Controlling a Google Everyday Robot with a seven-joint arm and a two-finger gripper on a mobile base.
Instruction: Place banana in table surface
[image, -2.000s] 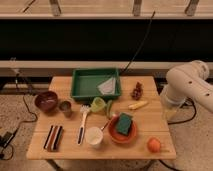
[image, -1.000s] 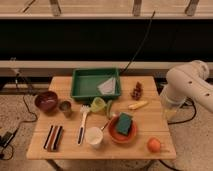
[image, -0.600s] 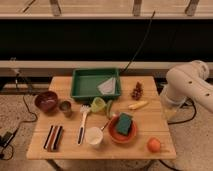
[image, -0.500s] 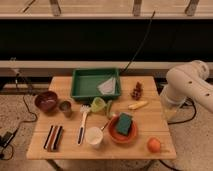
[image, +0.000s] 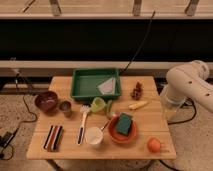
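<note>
Resting on desk (image: 150, 125) near 1 grape cluster (image: 136, 91), banana (image: 138, 105) risks being swept edgeward by arm (image: 187, 85) alongside; pincer out of view, its state impossible to tell.

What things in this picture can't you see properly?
Camera view:
- Arm: leaves at the right edge.
- Pale thing in the tray: cannot tell what it is.
- Bowl: its dark inside hides any contents.
- Banana on the table: too small to tell its stem end.
</note>
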